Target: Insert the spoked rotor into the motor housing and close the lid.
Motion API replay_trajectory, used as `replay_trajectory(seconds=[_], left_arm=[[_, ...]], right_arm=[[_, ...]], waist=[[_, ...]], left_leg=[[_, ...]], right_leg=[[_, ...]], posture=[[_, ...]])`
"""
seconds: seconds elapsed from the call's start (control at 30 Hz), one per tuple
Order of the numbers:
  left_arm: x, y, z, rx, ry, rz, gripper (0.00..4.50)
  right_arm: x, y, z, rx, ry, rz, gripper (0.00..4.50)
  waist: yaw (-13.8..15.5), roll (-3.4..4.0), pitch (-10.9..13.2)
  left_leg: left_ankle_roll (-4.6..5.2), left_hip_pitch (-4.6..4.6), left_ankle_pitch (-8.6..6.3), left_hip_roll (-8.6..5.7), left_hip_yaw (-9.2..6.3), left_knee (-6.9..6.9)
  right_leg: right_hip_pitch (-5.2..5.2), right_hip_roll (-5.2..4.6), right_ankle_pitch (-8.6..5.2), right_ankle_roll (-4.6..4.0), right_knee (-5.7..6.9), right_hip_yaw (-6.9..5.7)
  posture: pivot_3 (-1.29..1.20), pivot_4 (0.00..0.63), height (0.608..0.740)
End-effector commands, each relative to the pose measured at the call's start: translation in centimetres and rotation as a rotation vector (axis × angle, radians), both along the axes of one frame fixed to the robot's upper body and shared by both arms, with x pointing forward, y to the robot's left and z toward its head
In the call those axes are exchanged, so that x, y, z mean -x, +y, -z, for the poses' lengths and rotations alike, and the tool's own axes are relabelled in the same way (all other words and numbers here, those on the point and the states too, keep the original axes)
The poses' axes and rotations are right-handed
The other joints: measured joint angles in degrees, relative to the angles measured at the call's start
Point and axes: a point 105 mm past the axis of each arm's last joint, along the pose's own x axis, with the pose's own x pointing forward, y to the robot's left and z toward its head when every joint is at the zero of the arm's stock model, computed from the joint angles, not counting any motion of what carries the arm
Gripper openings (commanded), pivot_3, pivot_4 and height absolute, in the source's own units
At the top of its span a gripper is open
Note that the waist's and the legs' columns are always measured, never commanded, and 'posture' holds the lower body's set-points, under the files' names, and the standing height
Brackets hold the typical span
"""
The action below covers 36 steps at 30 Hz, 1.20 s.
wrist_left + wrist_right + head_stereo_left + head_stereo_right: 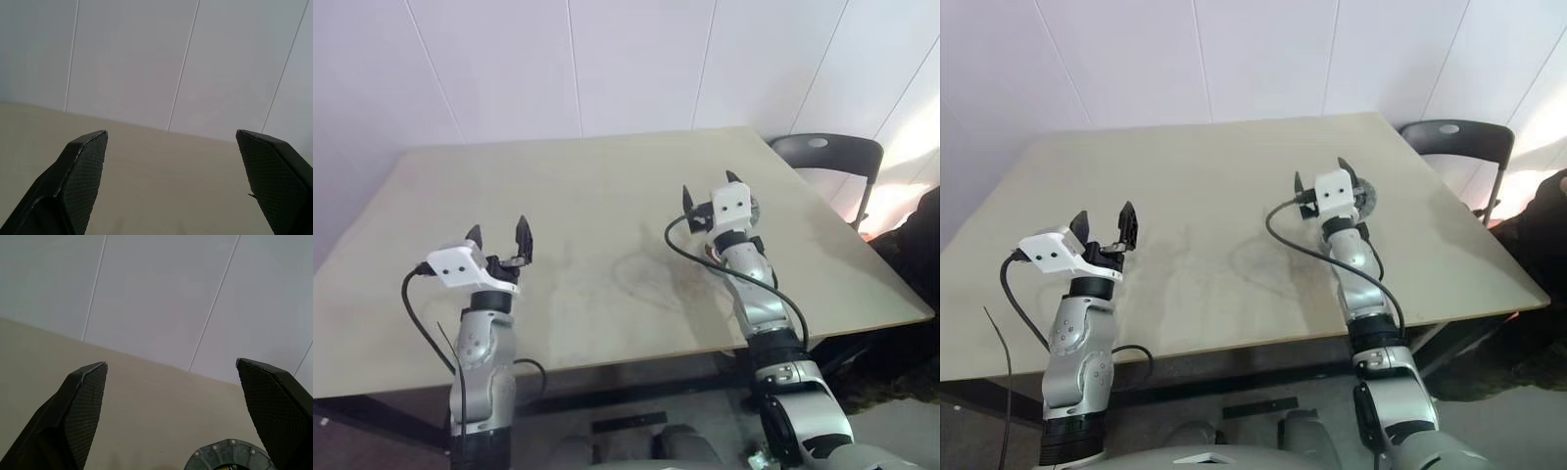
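A: Both grippers hang over the table [578,186], tilted a little upward. The left gripper [499,241] has its 2 fingers spread wide with nothing between them, and so does the right gripper [711,195].

B: Where are the parts?

A: In the right wrist view a round grey part with rim screws and a yellowish centre [230,456] lies on the table just ahead of the right gripper, low between its fingers [83,406]. I cannot tell whether it is the housing or the lid. From the head, only a dark edge of it peeks out beside the gripper's white block [1367,199].

B: And the spoked ring?

A: I cannot place it from here.

B: What could go wrong?

A: I judge the main risk is grabbing the wrong disc, since the arm hides it from the head. Also, the fingers point above the part, so a straight push forward could pass over or shove it.
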Motion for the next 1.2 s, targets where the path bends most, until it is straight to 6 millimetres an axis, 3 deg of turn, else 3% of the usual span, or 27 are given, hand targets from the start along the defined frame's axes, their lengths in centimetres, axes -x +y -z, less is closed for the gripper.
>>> replay_trajectory(seconds=[0.03, 1.2], left_arm=[[-0.23, -0.32, -1.18, -0.013, -0.044, 0.012, 4.46], [-0.17, -0.11, -1.04, -0.017, -0.035, -0.005, 4.46]], right_arm=[[0.21, -0.04, -2.03, 0.003, -0.072, 0.001, 4.44], [-0.05, 0.23, -2.02, 0.009, -0.067, -0.005, 4.44]], waist=[[0.00, 0.00, 0.00], [0.00, -0.01, 0.12]], left_leg=[[0.00, 0.00, 0.00, 0.00, 0.00, 0.00], [0.00, -0.01, 0.00, 0.00, 0.00, 0.00]], right_leg=[[0.00, 0.00, 0.00, 0.00, 0.00, 0.00], [-0.01, 0.00, 0.00, 0.00, -0.01, 0.00]], posture=[[0.00, 0.000, 0.740], [0.00, 0.000, 0.740]])
